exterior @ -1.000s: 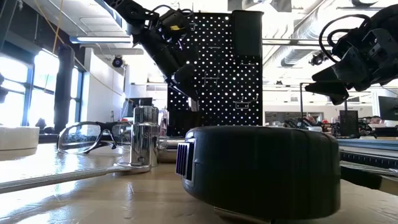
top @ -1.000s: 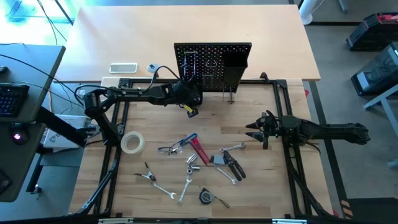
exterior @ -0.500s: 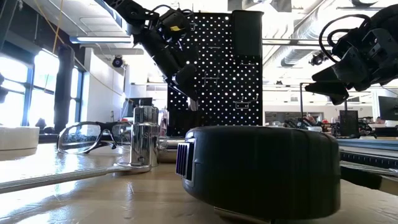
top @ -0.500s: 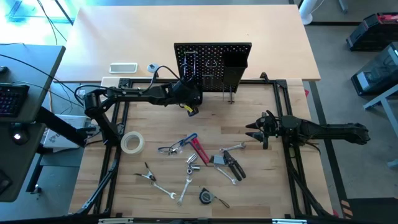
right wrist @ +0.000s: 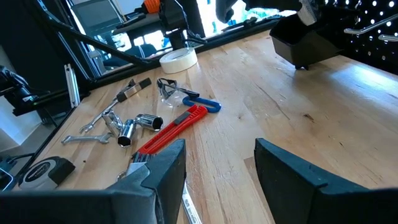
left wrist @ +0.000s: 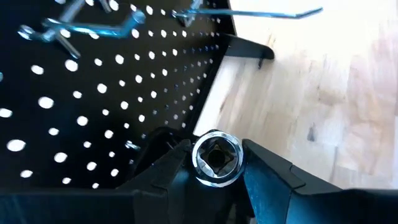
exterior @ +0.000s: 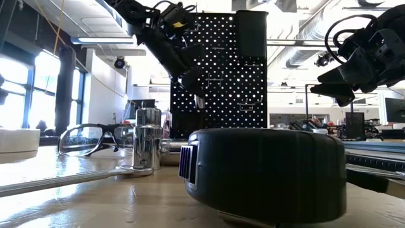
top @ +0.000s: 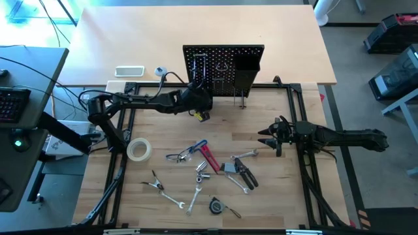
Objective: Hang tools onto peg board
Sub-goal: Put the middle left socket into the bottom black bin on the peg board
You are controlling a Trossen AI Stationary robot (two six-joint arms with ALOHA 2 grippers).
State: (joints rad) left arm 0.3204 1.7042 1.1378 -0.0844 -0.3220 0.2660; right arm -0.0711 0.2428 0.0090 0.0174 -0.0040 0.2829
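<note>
Socket pinched in left gripper, now lifted a bit closer to peg board face; hanging nearly on. Right gripper spread, idle over table. Other tools lie on table.

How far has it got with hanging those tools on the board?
Early days. No tools hang on the peg board yet. In hand: the left gripper holds a silver socket right up at the board. Left on the table: tape roll, glasses, red tool, pliers, wrenches and more. The right gripper waits open.
</note>
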